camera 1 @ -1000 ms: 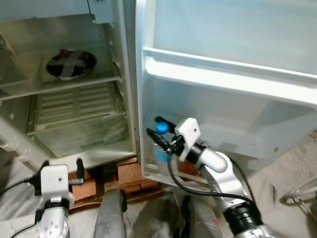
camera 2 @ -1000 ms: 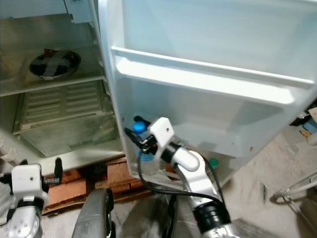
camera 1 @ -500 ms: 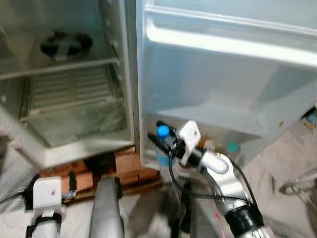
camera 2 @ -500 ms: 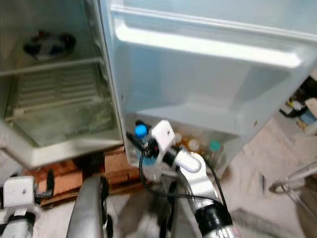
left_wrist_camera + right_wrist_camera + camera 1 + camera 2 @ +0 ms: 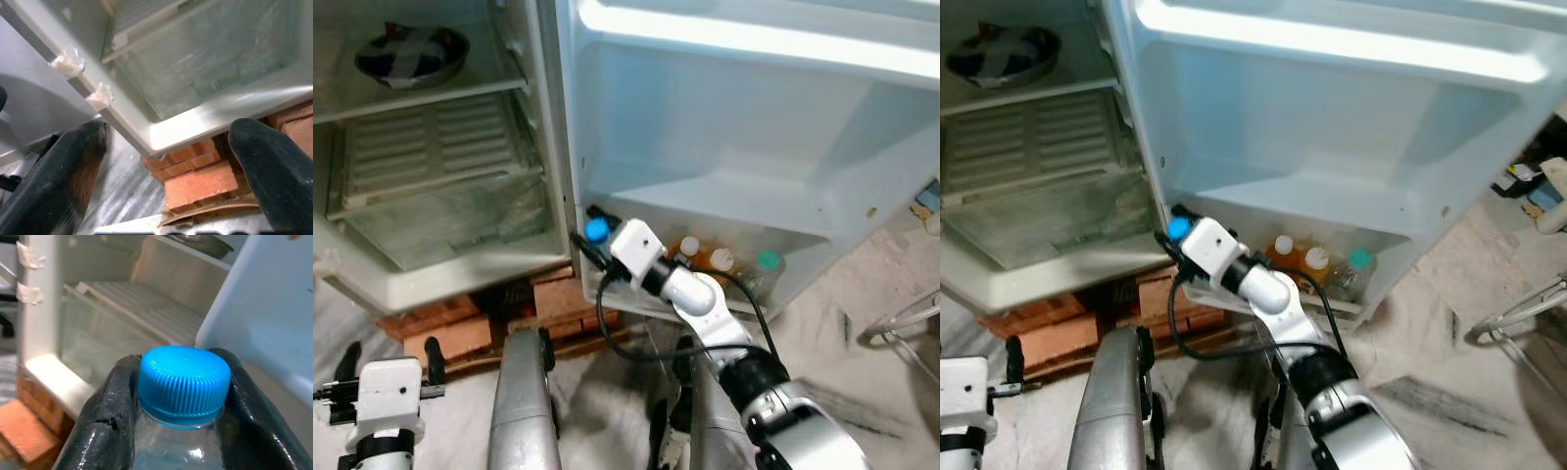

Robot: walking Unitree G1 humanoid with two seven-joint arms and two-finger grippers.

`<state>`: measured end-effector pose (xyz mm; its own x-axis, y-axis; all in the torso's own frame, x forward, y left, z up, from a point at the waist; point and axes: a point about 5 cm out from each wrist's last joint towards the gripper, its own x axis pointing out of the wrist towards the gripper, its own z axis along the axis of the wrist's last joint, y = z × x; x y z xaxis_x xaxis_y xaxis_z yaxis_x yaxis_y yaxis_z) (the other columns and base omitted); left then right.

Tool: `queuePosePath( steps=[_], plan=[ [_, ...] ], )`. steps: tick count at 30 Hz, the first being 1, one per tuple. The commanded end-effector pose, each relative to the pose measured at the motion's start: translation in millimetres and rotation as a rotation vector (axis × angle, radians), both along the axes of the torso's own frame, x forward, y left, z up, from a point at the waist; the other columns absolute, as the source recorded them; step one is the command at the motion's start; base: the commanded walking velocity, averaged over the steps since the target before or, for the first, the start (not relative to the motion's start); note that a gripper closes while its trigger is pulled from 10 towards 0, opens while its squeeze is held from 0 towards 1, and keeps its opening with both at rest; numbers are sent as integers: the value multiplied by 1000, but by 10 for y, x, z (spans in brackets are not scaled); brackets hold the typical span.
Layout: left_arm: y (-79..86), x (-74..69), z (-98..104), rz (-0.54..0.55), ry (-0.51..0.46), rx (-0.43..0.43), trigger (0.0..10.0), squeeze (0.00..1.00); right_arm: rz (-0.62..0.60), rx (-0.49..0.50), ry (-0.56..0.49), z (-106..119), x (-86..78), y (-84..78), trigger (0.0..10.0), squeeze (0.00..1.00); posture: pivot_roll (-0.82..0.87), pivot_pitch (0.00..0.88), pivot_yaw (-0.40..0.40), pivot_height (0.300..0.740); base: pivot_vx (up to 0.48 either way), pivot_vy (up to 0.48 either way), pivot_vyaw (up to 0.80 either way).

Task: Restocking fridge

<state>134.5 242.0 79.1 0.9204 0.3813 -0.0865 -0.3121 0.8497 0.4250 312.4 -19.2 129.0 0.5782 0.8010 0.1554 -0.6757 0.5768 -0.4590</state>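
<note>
Bottle (image 5: 596,235), upright, is sitting pinched at its blue cap by right gripper (image 5: 591,238), at hinge-side end of door shelf (image 5: 773,294).

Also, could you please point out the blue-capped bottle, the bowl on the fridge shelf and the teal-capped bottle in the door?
blue-capped bottle (image 5: 184,377): right wrist view, on its ribbed cap.
bowl (image 5: 411,52): left eye view, on its inside.
teal-capped bottle (image 5: 1359,258): right eye view, on its cap.

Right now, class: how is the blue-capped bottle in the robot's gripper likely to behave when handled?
The bottle looks like clear thin plastic, so it probably flexes under a squeeze. The right gripper pinches it just under the ridged cap, so it may swing. Tall and narrow, it could tip when set down.
</note>
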Motion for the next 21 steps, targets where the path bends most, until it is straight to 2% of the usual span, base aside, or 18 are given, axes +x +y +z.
queuePosePath(
  steps=[1, 5, 11, 17, 21],
  plan=[
    [10, -29, 39, 10, 2, 18, 10000, 0, 5, -26, -78, 71, 44, 59, 10000, 0, 199, 227, -60, 540, 0, 0, 0],
    [-2, -38, 58, 7, 3, 28, 10000, 0, 0, -42, -135, 76, 62, 53, 10000, 0, 214, 243, -67, 540, 0, 0, 0],
    [-14, -58, 92, 7, 1, 41, 10000, 0, -62, -100, -141, -21, 129, 4, 10000, 0, 237, 262, -69, 540, 0, 0, 0],
    [-34, -84, 130, -8, 6, 57, 10000, 0, -118, -99, -77, -107, 174, -50, 10000, 0, 247, 283, -68, 540, 0, 0, 0],
    [-38, -107, 143, -6, 10, 62, 10000, 0, -184, -73, 6, -172, 225, -156, 10000, 0, 255, 293, -67, 540, 0, 0, 0]
  ],
)
